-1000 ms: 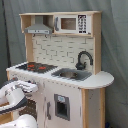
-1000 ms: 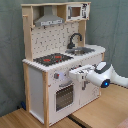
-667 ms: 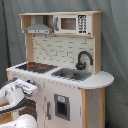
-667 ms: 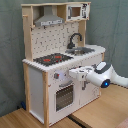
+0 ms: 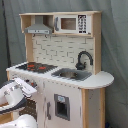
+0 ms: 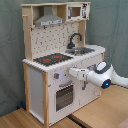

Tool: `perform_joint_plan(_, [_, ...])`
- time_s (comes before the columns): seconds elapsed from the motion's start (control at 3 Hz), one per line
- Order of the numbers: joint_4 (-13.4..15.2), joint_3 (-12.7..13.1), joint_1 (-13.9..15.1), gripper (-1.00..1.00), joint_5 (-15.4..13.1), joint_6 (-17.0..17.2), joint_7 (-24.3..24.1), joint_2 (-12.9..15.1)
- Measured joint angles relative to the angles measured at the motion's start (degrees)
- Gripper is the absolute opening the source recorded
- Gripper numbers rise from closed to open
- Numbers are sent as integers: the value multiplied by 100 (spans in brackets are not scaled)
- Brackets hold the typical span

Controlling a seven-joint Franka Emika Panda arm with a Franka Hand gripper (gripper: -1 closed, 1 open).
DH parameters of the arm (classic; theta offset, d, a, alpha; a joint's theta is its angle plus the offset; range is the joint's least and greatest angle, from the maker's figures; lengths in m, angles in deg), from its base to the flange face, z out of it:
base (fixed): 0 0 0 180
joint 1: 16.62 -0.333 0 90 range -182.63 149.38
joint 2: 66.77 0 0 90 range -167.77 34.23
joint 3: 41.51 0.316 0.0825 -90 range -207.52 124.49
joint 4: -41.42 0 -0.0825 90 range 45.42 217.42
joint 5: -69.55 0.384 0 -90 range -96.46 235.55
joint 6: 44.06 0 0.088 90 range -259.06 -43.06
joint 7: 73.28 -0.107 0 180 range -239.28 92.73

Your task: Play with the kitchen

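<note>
Kitchen [image 6: 50, 65] stands on a wooden floor against a grey curtain. End effector [image 6: 71, 73] sits at its front panel, just above the oven door [image 6: 63, 96]; whether it is wide or narrow I cannot tell.

No text or label can be read.

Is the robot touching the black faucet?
No. In the second exterior view the gripper is down at the kitchen's front, below the faucet.
</note>
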Motion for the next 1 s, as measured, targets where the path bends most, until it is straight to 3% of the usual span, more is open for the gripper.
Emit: perform_joint_plan(1.0, [693,-1,-1618,100,9,294,-67,53])
